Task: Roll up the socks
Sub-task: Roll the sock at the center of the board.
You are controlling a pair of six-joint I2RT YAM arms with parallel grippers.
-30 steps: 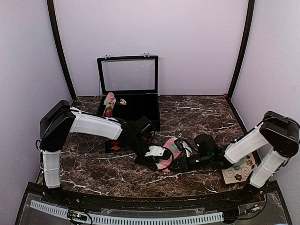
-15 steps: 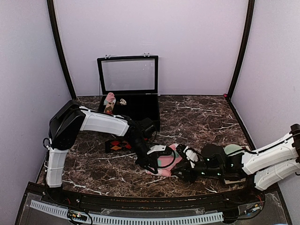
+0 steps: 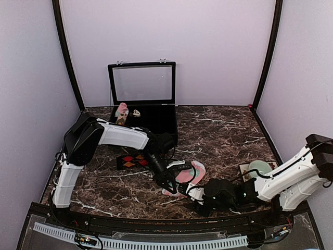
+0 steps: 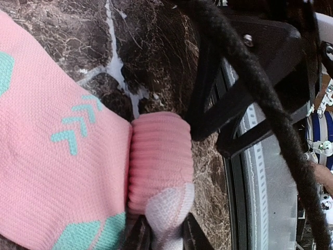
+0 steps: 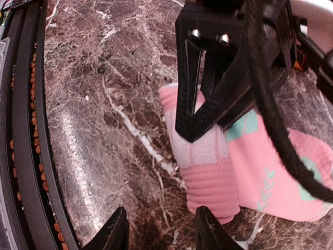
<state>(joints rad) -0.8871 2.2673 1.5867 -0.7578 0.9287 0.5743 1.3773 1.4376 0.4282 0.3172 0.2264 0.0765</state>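
Left hand (image 4: 162, 238) staying clamped on white patch of pink sock (image 4: 57, 151), with rolled ribbed end bunching just above grip. Right hand (image 5: 162, 232) standing open, jaws apart, nothing between them. It is sitting back near front edge of counter (image 3: 218, 130), just clear of sock it was touching half second ago. Pink sock is lying front centre of counter, between both hands. Black argyle sock (image 3: 132, 161) is lying flat to its left, just beside left forearm, position unchanging.
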